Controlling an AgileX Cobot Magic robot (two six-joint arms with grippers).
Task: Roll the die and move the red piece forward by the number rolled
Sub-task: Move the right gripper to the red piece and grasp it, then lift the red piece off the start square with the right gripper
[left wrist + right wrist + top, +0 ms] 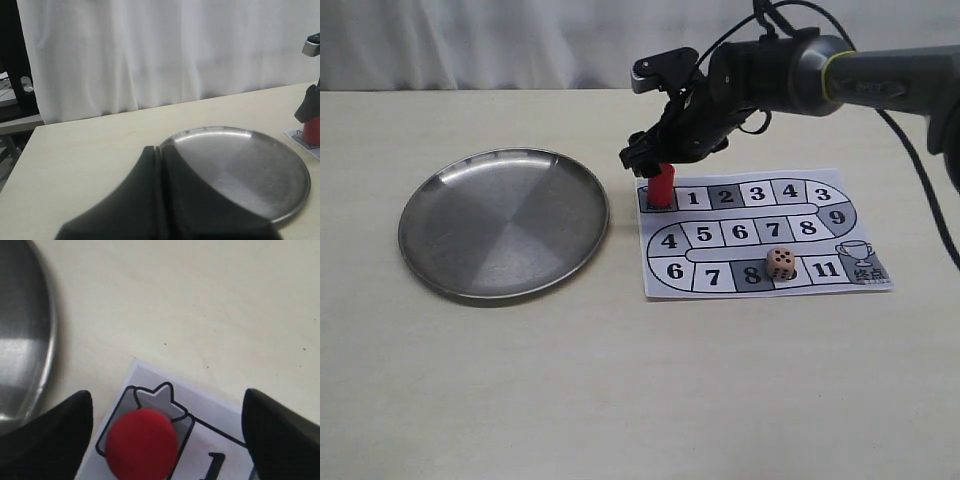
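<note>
Exterior view gives you the right pincer low over the red piece, which stands upright on the start square at the 10 o'clock corner of the paper board. The die rests on the board's bottom row, just past square 8, at about 4 o'clock from the red piece. A steel plate lies on the desk at the board's 9 o'clock. Your right wrist view shows that pincer spread wide, its fingers on either side of the piece and clear of it. Your left wrist view shows the left pincer with fingers pressed together, well above the desk and away from the plate.
</note>
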